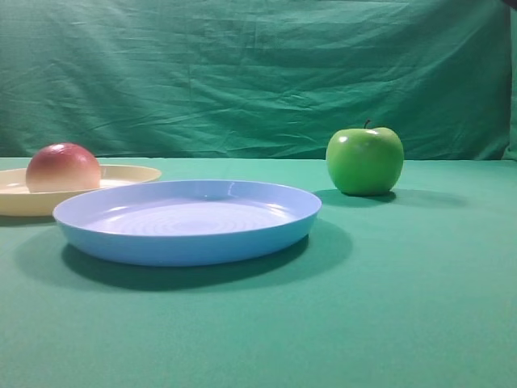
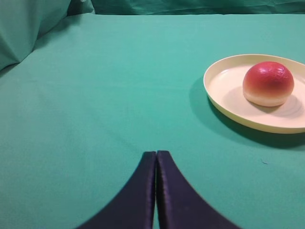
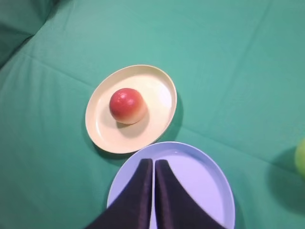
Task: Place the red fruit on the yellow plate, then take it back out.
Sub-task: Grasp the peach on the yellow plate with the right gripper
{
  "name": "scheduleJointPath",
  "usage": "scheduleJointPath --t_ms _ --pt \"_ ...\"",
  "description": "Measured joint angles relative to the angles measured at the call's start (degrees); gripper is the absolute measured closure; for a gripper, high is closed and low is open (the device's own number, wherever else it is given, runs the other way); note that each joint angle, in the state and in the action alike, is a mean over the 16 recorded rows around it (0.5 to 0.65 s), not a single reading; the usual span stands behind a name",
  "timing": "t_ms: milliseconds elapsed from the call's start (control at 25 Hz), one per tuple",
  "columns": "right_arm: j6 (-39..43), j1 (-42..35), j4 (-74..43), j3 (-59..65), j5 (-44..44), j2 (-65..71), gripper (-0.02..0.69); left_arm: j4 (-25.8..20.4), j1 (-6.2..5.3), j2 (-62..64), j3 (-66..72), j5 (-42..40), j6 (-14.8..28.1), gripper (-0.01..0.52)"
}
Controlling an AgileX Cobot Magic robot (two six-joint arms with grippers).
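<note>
Both end effectors, left (image 2: 156,157) and right (image 3: 153,164), are pressed together, empty. Red fruit (image 3: 127,106) sits on yellow plate (image 3: 164,81); likely smooth, rigid, light, prone to rolling — grip across its widest middle.

**What the views cut off or hide**

In the exterior high view the yellow plate (image 1: 121,174) is cut by the left edge, and the blue plate (image 1: 186,234) hides its near rim. The base of the red fruit (image 1: 63,167) sits behind the plate rim. In the right wrist view the green apple (image 3: 301,157) shows only as a blurred sliver at the right edge.
</note>
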Motion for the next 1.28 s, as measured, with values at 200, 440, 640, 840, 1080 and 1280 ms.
scheduleJointPath --t_ms 200,440,640,840,1080,1280 --pt "-10.9 1.4 7.3 -3.3 -1.5 5.5 0.665 0.0 0.0 0.0 0.0 0.0 0.0 0.514" --pt "-21.5 3.0 12.2 -12.6 3.1 14.4 0.665 0.0 0.0 0.0 0.0 0.0 0.0 0.514" --pt "-23.1 3.6 12.6 -23.5 10.4 23.0 0.665 0.0 0.0 0.0 0.0 0.0 0.0 0.514" --pt "-24.0 4.1 12.8 -32.6 15.3 31.1 0.659 0.0 0.0 0.0 0.0 0.0 0.0 0.514" --pt "-28.6 4.9 13.1 -38.0 15.9 38.1 0.512 0.0 0.0 0.0 0.0 0.0 0.0 0.514" --pt "-33.3 5.4 13.5 -38.8 12.4 41.7 0.31 0.0 0.0 0.0 0.0 0.0 0.0 0.514"
